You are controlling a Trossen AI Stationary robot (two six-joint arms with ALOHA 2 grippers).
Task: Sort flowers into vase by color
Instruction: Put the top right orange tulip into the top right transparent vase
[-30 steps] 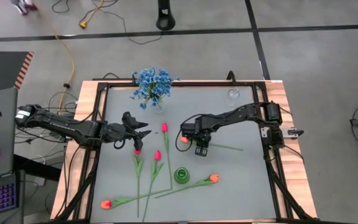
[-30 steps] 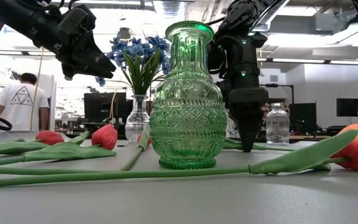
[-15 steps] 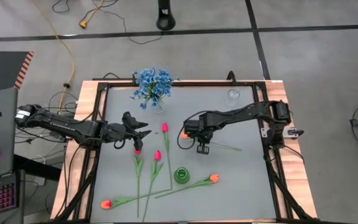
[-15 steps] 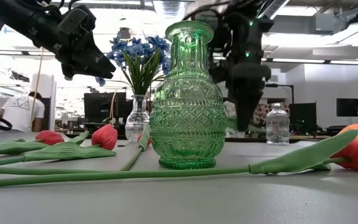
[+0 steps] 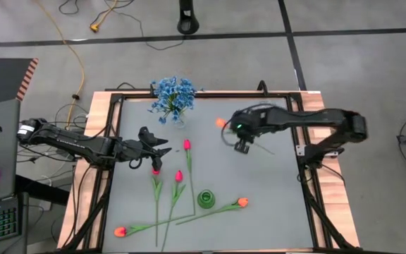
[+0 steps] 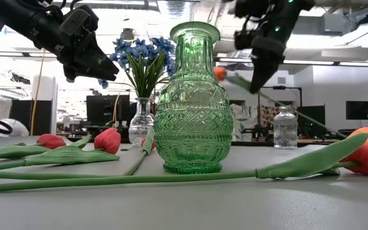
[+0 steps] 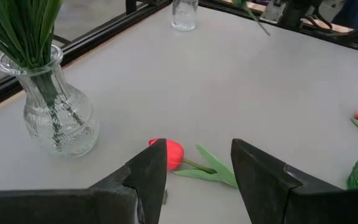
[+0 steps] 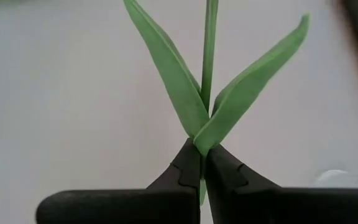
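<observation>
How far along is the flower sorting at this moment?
Done: the blue flowers stand in a clear vase. In hand: the right gripper is shut on an orange tulip, held above the table. Left: three pink-red tulips and two orange tulips lie around the empty green vase. The left gripper hovers open.

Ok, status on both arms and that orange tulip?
Right gripper shut on orange tulip, carried clear above the table. Left gripper open, hovering over a pink-red tulip. Blue flowers in clear vase. Green vase unobstructed.
</observation>
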